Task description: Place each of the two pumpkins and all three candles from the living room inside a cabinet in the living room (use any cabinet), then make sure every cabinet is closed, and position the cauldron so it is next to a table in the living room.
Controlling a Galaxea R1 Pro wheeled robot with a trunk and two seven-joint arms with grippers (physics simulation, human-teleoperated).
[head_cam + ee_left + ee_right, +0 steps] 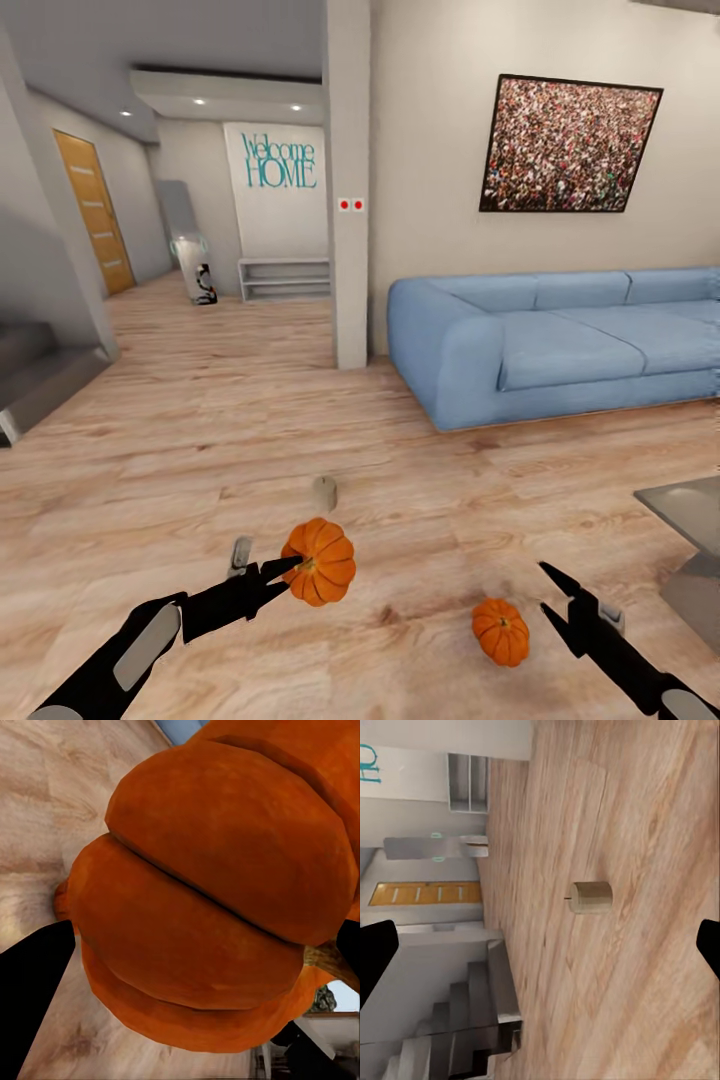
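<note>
Pumpkin in grip: one orange pumpkin [320, 561] is held by the left gripper [281, 573], lifted above the wood floor [200, 430]; in the left wrist view this pumpkin [217, 892] is very near the camera, with a black fingertip [34, 979] at its side.
Left gripper jaws: closed around the pumpkin, with the dark fingers touching its side near the stem.
Second pumpkin: a smaller-looking pumpkin [500, 630] sits on the floor, just beside the right gripper [566, 603] but apart from it.
Right gripper jaws: spread wide, nothing between them; in the right wrist view the two black fingertips [375, 960] are at opposite edges.
Candles: one pale candle [324, 494] stands on the floor behind the held pumpkin. The right wrist view shows one candle [591, 898] on the floor, well apart from the fingers.
Room: a blue sofa [560, 335] stands against the wall under a framed picture [568, 146]; a grey table [690, 530] corner is at the right edge; stairs [472, 1020] are at the left.
</note>
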